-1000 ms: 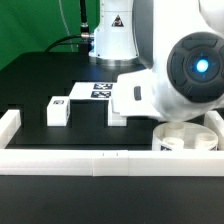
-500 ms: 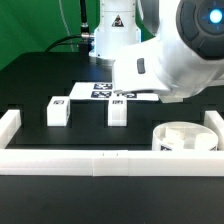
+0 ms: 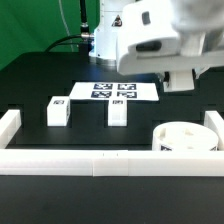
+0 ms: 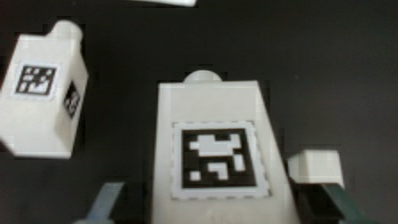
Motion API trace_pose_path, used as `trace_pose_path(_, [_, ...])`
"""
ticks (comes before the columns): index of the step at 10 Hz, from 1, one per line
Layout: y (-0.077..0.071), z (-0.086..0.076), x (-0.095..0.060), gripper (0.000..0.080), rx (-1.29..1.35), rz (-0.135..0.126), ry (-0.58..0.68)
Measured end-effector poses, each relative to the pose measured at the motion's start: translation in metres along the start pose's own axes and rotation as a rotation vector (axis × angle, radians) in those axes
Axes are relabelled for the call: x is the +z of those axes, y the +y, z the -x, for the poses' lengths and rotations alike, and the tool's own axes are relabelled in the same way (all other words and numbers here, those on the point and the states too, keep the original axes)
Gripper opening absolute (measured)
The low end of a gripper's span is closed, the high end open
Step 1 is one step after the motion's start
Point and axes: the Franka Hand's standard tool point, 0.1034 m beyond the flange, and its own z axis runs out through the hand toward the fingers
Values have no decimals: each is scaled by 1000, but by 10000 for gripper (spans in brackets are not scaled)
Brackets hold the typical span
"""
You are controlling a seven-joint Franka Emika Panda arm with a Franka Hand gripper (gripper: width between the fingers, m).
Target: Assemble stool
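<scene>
My tool (image 4: 219, 200) is closed on a leg (image 4: 210, 115), holding it above the surface (image 3: 40, 80). Looks like light, stiff, slick plastic, so I'd pinch its flat sides around mid-length. The seat (image 3: 185, 138) sits close below the leg.

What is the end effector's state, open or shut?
Shut: the wrist view shows the end effector with fingers closed on a tagged leg.
</scene>
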Motion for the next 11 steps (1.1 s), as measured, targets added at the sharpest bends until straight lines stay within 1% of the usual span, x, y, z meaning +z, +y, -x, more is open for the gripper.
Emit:
trace_pose_path(1, [0, -2, 2, 337, 1, 1, 58])
trace_pose_path(2, [0, -11, 1, 337, 2, 1, 136])
trace_pose_path(3, [0, -15, -4, 337, 3, 3, 233])
trace_pose_path(4, [-1, -18, -6, 337, 1, 5, 323])
trace_pose_path(5, [-7, -21, -8, 337, -11, 7, 407])
trace_pose_path(6, [-11, -23, -11, 337, -22, 8, 454])
trace_pose_path(7, [-10, -31, -16, 337, -22, 8, 561])
trace_pose_path(8, [-10, -30, -14, 337, -22, 9, 630])
trace_pose_path(9, [-11, -31, -14, 337, -28, 13, 666])
trace_pose_path(10, [-16, -35, -19, 337, -46, 19, 698])
trace_pose_path(11, [-23, -39, -25, 337, -67, 23, 697])
